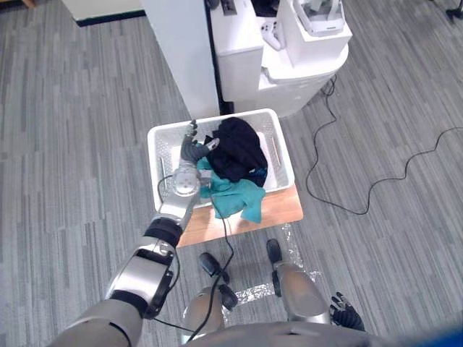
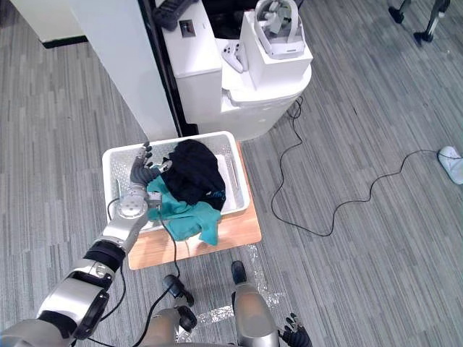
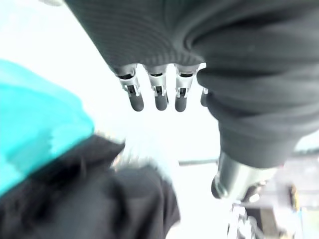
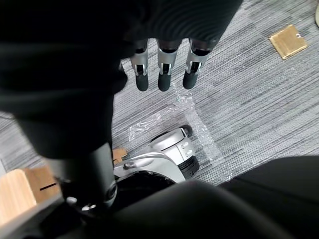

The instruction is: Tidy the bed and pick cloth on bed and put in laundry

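Observation:
A white laundry basket stands on a low wooden stand. Inside it lies a black cloth, with a teal cloth beside it that spills over the front rim onto the stand. My left hand hovers over the basket's left part, open, fingers straight and holding nothing; the teal cloth and black cloth lie just past them. My right hand hangs low at my side, open, its fingers straight above the floor.
Behind the basket stand a white pillar and a white cabinet unit with devices on top. A black cable snakes over the grey carpet at the right. A small white object lies far right.

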`<state>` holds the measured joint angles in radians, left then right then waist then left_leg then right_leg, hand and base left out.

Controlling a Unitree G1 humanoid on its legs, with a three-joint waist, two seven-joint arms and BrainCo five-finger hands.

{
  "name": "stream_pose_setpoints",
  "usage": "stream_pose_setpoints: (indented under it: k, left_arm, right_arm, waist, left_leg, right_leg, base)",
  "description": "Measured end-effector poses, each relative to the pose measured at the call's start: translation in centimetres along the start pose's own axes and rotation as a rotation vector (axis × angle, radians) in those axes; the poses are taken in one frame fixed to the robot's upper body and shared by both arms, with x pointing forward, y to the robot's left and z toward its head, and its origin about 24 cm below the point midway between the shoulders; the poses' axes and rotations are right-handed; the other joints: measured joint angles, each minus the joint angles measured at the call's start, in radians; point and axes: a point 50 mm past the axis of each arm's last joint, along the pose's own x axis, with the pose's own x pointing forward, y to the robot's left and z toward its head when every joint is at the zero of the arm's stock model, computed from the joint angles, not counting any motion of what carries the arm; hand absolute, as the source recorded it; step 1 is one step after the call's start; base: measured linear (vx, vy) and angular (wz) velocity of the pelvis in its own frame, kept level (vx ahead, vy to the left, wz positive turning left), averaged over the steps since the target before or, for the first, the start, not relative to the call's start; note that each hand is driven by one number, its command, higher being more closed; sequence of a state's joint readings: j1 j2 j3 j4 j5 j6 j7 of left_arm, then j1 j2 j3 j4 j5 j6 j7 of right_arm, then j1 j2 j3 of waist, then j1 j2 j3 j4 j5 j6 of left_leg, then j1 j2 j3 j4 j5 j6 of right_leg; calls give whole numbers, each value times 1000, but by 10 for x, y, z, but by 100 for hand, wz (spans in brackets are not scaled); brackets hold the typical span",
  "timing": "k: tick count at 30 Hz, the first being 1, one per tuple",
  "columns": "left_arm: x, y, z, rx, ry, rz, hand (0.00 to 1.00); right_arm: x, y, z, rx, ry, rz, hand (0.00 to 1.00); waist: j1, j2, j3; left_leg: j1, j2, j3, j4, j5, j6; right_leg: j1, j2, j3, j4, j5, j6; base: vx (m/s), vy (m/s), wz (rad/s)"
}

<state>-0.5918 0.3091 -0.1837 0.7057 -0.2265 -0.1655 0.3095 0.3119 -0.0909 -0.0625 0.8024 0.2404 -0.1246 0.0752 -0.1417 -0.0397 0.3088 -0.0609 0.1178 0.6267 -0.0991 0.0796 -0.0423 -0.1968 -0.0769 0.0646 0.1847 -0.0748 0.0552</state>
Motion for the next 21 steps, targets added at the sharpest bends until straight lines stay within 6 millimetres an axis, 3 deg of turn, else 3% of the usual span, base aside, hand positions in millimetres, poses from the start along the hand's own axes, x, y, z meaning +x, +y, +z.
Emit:
stream_pose_setpoints:
  k: [7,13,17,21]
  left_arm:
    - [-9,25,-6,32,-5,-29,0]
    - [-43,27,-41,21,93,-107,0]
    - [-68,30,-66,-63,188,-109,0]
    - [-108,35,-104,-153,339,-68,0]
  right_arm:
    - [0,-3,-6,27,33,-26,0]
    - [-3,-20,-14,-6,103,-86,0]
    - [-5,-24,-20,-27,137,-102,0]
    - [-7,-25,-26,-29,165,-117,0]
  waist:
    - [-2,16,-8]
    - [-1,72,-69]
    - [11,77,-106]
    - [42,68,-122]
  left_leg:
    - [35,-18,-66,-6,22,6]
    - [79,-22,-125,-7,23,7]
    - [84,-25,-160,-7,18,7]
    - [110,-34,-182,-7,7,11]
  right_leg:
    - [84,-25,-73,-27,-27,3]
    - [180,-27,-134,-77,-37,4]
    - [218,-29,-166,-103,-40,11]
    - [260,-35,-187,-122,-46,20]
  base:
    - [-17,-17,29]
    - [-17,5,28]
    - [24,1,28]
    - [65,2,18]
